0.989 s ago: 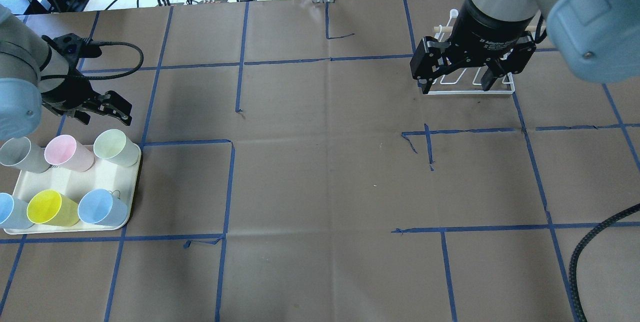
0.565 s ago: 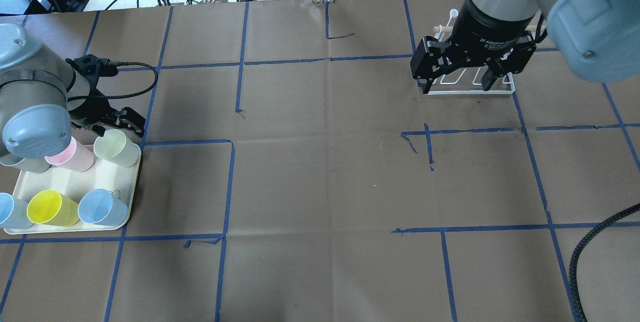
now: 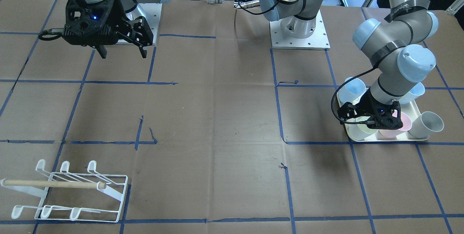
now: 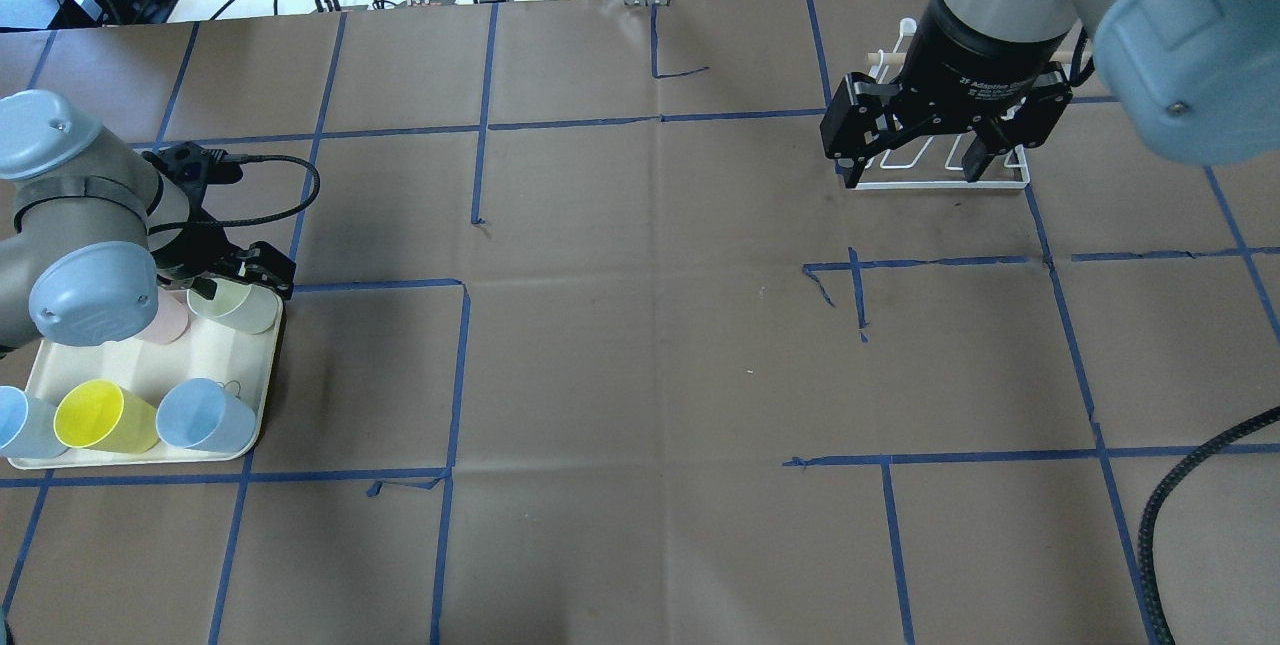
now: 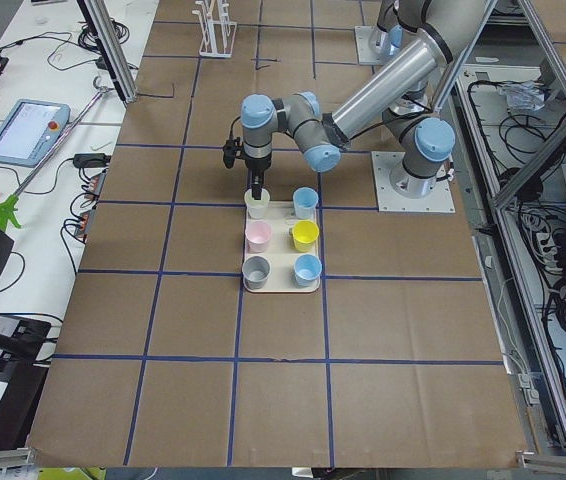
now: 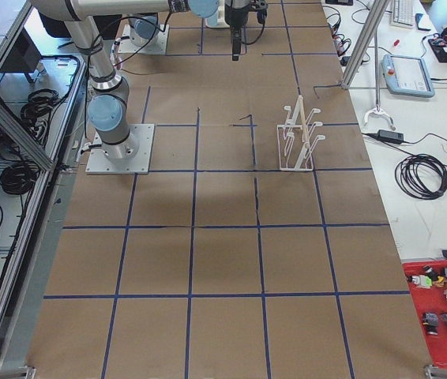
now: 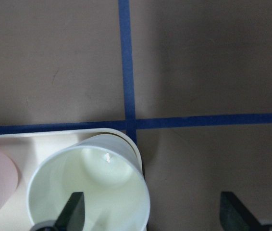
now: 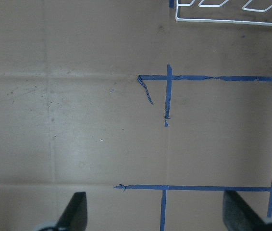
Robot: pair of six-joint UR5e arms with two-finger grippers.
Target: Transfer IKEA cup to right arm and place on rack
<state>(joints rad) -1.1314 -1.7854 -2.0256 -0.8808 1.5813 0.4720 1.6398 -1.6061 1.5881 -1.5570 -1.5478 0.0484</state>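
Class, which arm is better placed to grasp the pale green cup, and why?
Left: the left gripper, open, straddles the wall of the green cup on the tray; the right gripper hangs far across the table.

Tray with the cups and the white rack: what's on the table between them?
Only brown paper crossed by blue tape lies between tray and rack, in the front-facing view.

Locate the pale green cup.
In the overhead view, at left, the pale green cup stands in the tray's far right corner, beside the pink cup, under the open left gripper.
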